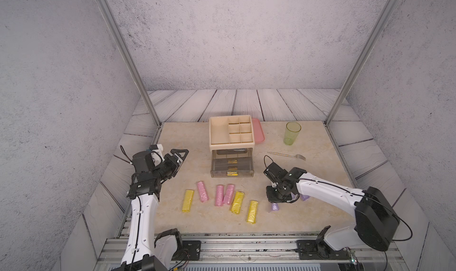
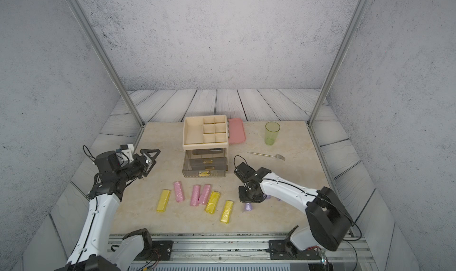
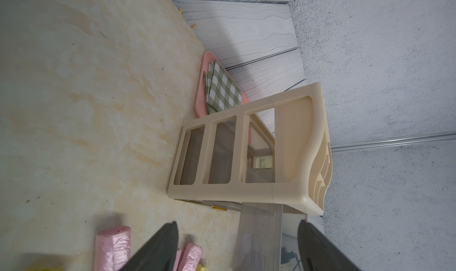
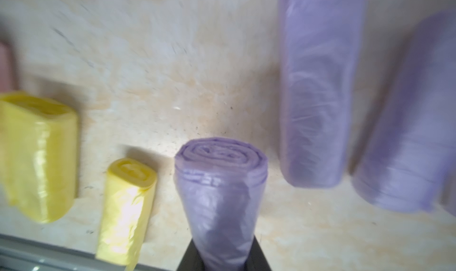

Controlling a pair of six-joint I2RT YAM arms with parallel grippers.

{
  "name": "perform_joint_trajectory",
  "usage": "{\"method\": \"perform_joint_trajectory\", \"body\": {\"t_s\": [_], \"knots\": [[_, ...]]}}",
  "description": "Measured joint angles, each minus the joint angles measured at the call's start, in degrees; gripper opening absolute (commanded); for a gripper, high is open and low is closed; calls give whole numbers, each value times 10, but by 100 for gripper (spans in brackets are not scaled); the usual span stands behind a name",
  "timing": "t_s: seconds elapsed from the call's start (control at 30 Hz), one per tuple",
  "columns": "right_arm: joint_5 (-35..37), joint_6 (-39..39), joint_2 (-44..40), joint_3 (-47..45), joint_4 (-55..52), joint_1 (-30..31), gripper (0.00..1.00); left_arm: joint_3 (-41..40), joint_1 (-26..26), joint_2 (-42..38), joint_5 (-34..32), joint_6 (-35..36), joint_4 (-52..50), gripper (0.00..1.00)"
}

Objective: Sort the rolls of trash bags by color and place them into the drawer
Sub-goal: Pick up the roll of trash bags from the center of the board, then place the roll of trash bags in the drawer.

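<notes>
While my left gripper [image 3: 238, 222] hangs unclenched near the drawer organizer [image 3: 291, 138], my right gripper [image 4: 223, 260] pinches one purple trash-bag roll [image 4: 220, 188].

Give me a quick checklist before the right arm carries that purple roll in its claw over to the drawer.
1. Grip: the right claw has its jaws pressing both sides of the purple roll: ok.
2. Roll lifted clear of the table: cannot tell.
3. Neighbouring purple rolls lie apart from the gripped one: ok.
4. Drawer pulled out, ready to take it: ok.
5. Left claw open, empty, and on the drawer's far side from the right arm: ok.
</notes>
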Motion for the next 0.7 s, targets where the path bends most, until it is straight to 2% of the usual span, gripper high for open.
{"method": "perform_joint_trajectory", "body": {"t_s": [0.1,0.23,0.43,0.7], "knots": [[29,-15,-49,85,-53,-1,18,0,0,0,5,-5,3,82],[45,-38,-56,225,-107,-1,18,0,0,0,11,-11,9,82],[3,-61,37,401,-119,-1,18,-1,0,-3,14,-17,12,82],[-70,-54,163,459,-77,-1,18,-3,0,-12,17,-19,12,82]]}}
